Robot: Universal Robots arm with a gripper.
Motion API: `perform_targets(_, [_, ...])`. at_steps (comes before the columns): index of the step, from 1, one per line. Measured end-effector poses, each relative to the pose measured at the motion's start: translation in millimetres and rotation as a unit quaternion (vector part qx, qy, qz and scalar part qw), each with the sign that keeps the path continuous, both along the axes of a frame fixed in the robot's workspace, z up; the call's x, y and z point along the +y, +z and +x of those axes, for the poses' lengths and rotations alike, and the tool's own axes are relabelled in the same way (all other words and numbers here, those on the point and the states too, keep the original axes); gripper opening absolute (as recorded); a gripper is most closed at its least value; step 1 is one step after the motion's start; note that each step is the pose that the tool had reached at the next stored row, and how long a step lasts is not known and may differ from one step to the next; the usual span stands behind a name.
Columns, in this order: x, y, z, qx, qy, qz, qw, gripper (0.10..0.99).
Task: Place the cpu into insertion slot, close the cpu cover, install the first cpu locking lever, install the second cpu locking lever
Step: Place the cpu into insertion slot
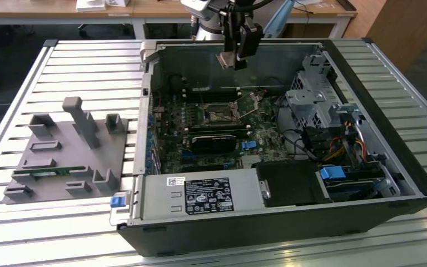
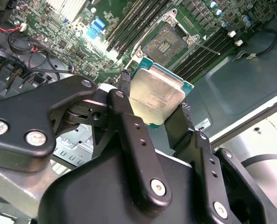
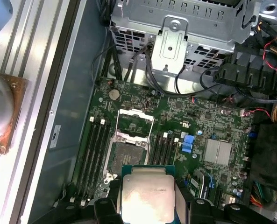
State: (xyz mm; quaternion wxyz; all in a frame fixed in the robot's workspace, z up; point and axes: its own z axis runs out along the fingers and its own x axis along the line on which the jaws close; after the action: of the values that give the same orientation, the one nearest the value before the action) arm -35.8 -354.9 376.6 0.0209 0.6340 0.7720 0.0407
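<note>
Gripping the cpu (image 2: 157, 95) by two opposite edges: gripper (image 2: 154, 100) jaws clamped on it, probably to keep its faces untouched. Insertion slot (image 2: 165, 43) sits well beyond the jaws, cpu cover (image 3: 134, 120) apparently swung open, socket bare for seating.

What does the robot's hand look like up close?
The gripper is black: chunky hinged bars joined by shiny silver screws, with little holes along its two long jaws and dark wrapping at their tips. The arm is silvery grey.
</note>
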Motion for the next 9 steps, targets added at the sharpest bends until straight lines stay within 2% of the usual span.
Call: perform_targets(9, [0.0, -0.5, -0.3, 0.0000, -0.017, 0.0000, 0.9999, 0.541])
